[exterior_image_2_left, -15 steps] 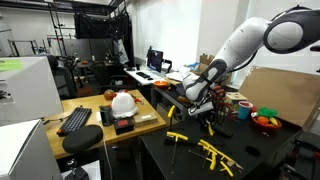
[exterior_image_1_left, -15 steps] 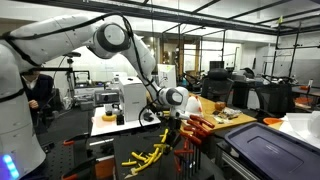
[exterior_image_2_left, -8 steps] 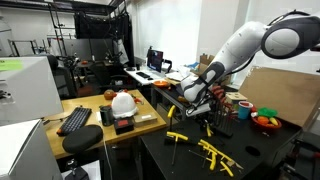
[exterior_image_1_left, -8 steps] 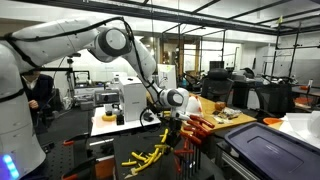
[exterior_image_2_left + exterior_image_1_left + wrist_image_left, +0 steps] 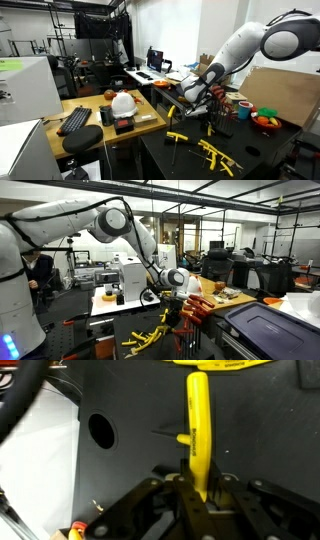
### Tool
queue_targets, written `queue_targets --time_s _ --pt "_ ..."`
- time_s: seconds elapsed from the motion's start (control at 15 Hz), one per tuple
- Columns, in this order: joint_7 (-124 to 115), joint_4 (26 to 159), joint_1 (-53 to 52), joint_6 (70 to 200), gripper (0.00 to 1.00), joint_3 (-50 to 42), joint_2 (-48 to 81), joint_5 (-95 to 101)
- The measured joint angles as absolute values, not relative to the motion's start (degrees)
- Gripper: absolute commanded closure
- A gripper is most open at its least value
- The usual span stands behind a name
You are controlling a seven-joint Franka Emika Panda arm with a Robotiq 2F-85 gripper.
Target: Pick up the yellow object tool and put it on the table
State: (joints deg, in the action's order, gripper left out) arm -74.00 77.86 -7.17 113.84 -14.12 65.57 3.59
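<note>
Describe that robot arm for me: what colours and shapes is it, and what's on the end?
The arm is glossy white, built of fat rounded segments, with a dark grey round cap at one joint. At its tip sits a black pincer with two angular fingers. A thick dark cable shows in the wrist view.

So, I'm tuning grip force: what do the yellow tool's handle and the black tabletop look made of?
Yellow tool handle: likely moulded plastic, smooth and slightly glossy, going by its even colour and soft highlight. Black tabletop: matte, flat, uniform, with a cleanly cut round hole; perhaps laminate or coated board, the view cannot settle which.
</note>
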Motion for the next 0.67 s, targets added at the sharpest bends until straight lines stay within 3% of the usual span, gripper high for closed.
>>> queue_targets --time_s 0.67 --pt "-83.9 73.4 -8.4 101.4 0.95 -14.8 68.3 6.6"
